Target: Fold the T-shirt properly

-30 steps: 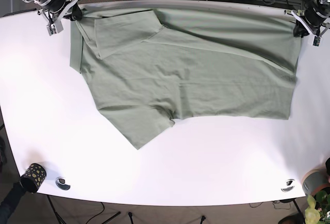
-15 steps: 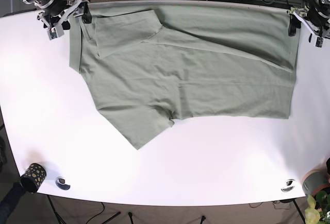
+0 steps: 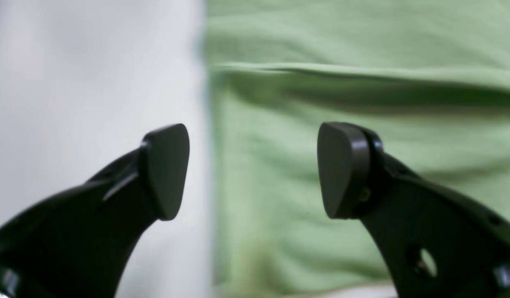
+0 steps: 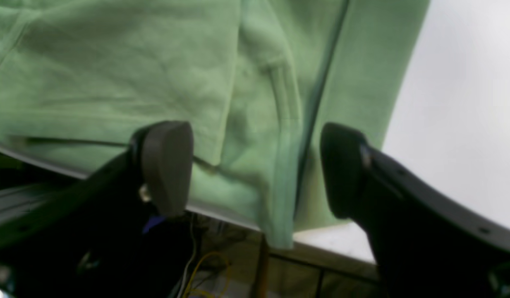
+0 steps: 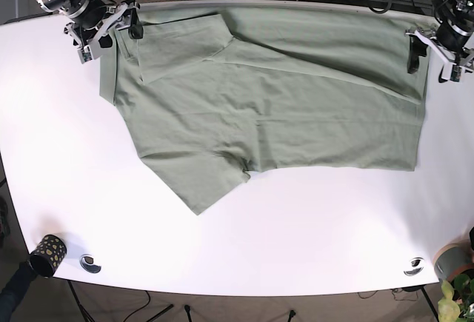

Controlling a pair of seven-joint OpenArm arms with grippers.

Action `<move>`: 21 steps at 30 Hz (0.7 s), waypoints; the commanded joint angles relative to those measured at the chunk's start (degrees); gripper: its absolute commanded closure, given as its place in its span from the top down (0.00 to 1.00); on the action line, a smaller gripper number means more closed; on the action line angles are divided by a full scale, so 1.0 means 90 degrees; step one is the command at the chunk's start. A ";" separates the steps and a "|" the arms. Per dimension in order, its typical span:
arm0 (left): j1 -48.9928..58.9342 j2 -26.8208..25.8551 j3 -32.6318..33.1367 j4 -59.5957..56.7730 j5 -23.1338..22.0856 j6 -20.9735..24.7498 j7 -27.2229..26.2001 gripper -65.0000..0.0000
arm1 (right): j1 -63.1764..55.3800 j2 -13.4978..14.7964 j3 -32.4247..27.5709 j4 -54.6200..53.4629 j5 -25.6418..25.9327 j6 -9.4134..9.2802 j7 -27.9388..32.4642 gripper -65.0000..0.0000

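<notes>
Fingers point(image 3: 166, 171) of the left gripper point(image 3: 252, 171) stood spread wide with nothing between them, one over bare white table point(image 3: 93, 82) and the other over green cloth, the straight side edge of the T-shirt point(image 3: 341, 82) running up between the two. In the base view that gripper point(image 5: 432, 54) hung at the shirt's far corner on the view's right side.

The right gripper point(image 4: 255, 169) was likewise parted and empty, its pads point(image 4: 168, 165) hovering above the folded sleeve and hem of the T-shirt point(image 4: 155, 74), where the cloth reached the table's far edge and lapped slightly over it; cables showed below. From the base camera it point(image 5: 111, 29) sat at the shirt's opposite far corner.

The T-shirt point(image 5: 274, 100) lay flat across the far half of the table point(image 5: 296, 240), one sleeve folded onto the body near the right gripper, another sleeve pointing toward the near edge. A dark speckled cup point(image 5: 48, 254) stood at the near corner.
</notes>
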 commanded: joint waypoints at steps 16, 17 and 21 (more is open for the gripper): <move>-0.0147 0.0345 0.0335 -0.0454 0.0974 0.0013 -0.0153 0.60 | 0.0012 -0.0155 -0.0815 0.0070 0.0055 0.0014 0.0113 0.70; -0.0147 0.0345 0.0335 -0.0464 0.0974 0.0013 -0.0153 0.60 | 0.0021 -0.0194 -0.0796 0.0080 0.0016 0.0014 0.0142 0.70; -0.0147 0.0345 0.0335 -0.0473 0.0974 0.0013 -0.0153 0.60 | 0.0031 -0.0203 -0.0297 0.0119 -0.0287 0.0014 0.0269 0.70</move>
